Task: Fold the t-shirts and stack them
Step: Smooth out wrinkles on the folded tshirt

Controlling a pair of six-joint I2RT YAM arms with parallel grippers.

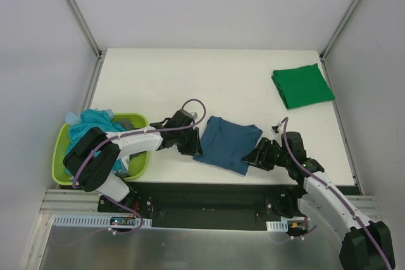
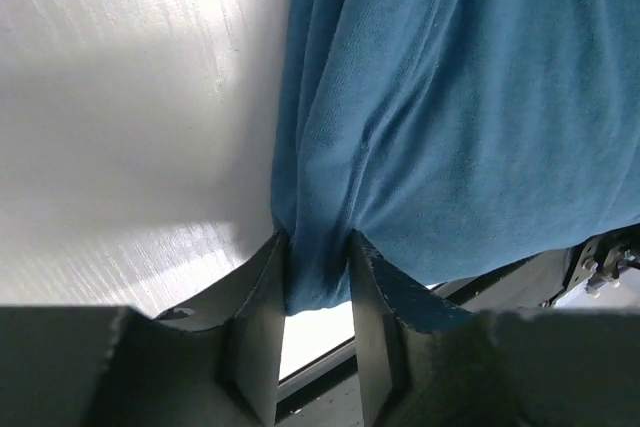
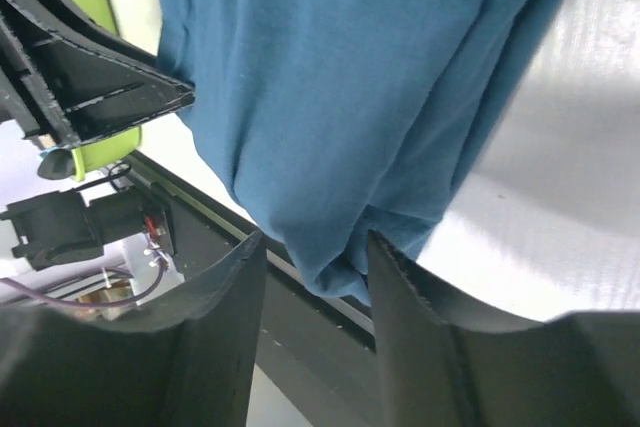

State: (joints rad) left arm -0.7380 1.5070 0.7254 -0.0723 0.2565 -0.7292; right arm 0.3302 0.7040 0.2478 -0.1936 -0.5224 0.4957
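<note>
A dark teal-blue t-shirt (image 1: 226,144) lies folded into a rough square on the white table near the front edge. My left gripper (image 1: 193,141) is at its left edge. In the left wrist view it (image 2: 318,244) is shut on a bunched fold of the blue cloth (image 2: 460,97), which fills the gap between the fingers. My right gripper (image 1: 251,156) is at the shirt's right corner. In the right wrist view it (image 3: 315,244) stands open around a hanging fold of the shirt (image 3: 330,67), with a gap beside the left finger. A bright green t-shirt (image 1: 302,85) lies folded at the back right.
A lime-green basket (image 1: 61,159) at the front left holds a light turquoise t-shirt (image 1: 95,121) and dark grey cloth (image 1: 126,121). The table's dark front rail (image 1: 209,188) runs just below the blue shirt. Frame posts stand at the back corners.
</note>
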